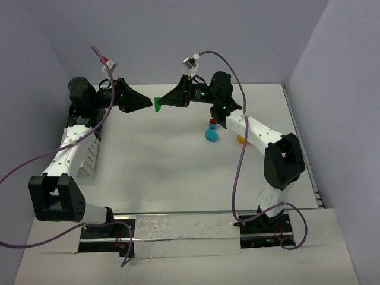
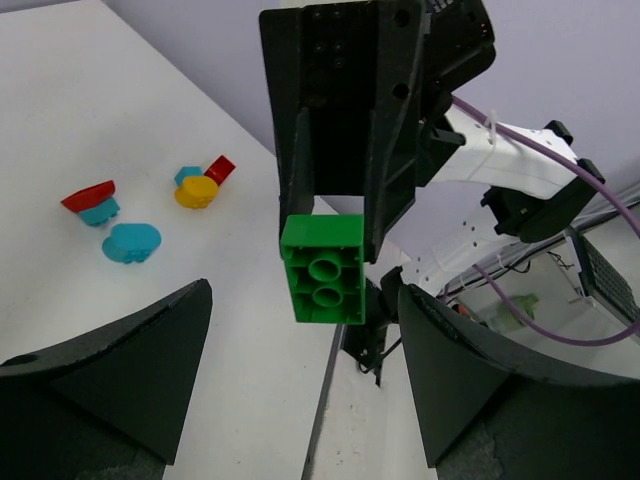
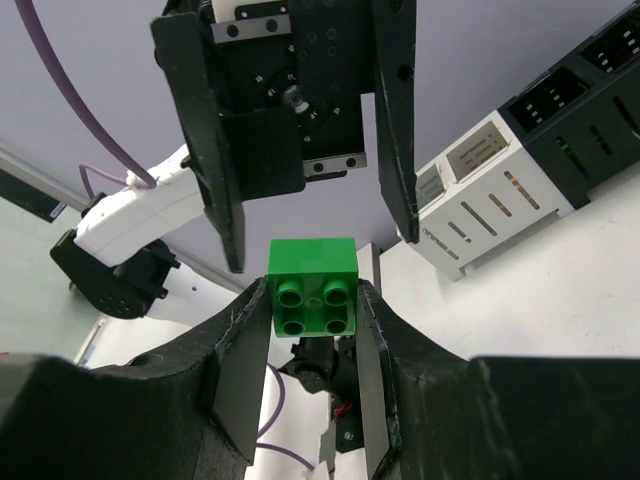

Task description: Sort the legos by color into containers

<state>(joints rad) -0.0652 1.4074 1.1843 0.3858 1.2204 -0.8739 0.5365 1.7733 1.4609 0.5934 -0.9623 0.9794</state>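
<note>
My right gripper (image 3: 313, 312) is shut on a green lego brick (image 3: 313, 287), which it holds in the air above the far middle of the table (image 1: 157, 105). My left gripper (image 1: 144, 103) faces it tip to tip. Its jaws stand open, and the green brick (image 2: 322, 270) hangs just beyond them, touching neither finger. Red, cyan and yellow legos (image 2: 131, 242) (image 1: 211, 132) lie on the table behind the right arm. A white container (image 1: 89, 155) stands by the left arm. A white container (image 3: 490, 190) and a black container (image 3: 585, 90) stand side by side in the right wrist view.
Purple cables loop from both wrists (image 1: 237, 89). The table's right edge (image 1: 303, 148) runs beside the right arm. A yellow piece (image 1: 240, 139) lies partly hidden by the right forearm.
</note>
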